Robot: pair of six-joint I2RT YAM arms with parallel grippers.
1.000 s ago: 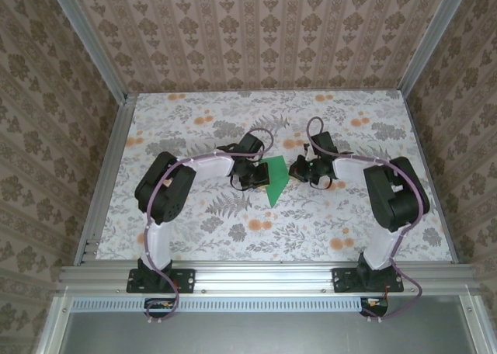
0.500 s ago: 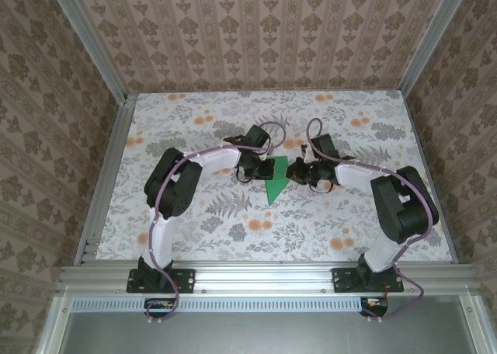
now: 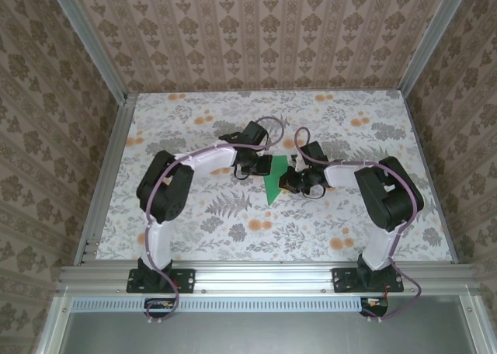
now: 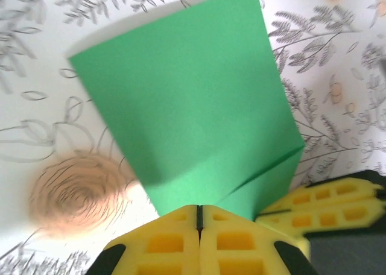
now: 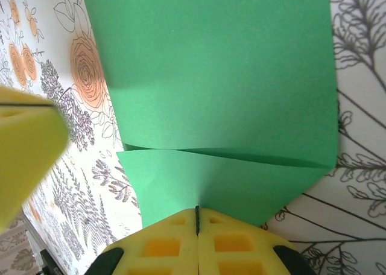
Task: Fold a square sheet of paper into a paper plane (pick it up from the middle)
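Observation:
The square sheet of paper [image 3: 273,182] is bright green and folded, with a crease and an overlapping flap; it lies between both grippers on the middle of the floral table [image 3: 194,222]. My left gripper [image 3: 257,167] is shut above the sheet's left edge. In the left wrist view the paper [image 4: 193,106] runs under the closed yellow fingertips of the left gripper [image 4: 199,210]. My right gripper [image 3: 290,180] is shut, its tips on the folded flap; in the right wrist view the paper [image 5: 211,76] meets the shut right gripper [image 5: 197,211]. No paper plane shape shows.
Patterned walls and aluminium rails [image 3: 109,168] enclose the table on three sides. Both arms bend inward, elbows out to the sides. The right gripper's yellow fingers [image 4: 329,202] show beside the paper in the left wrist view, and the left gripper's fingers [image 5: 24,148] show in the right wrist view.
Both grippers stayed shut. The right gripper shifted left and nearer, its elbow swinging back in; the left gripper moved slightly farther back. The paper stayed about in place.

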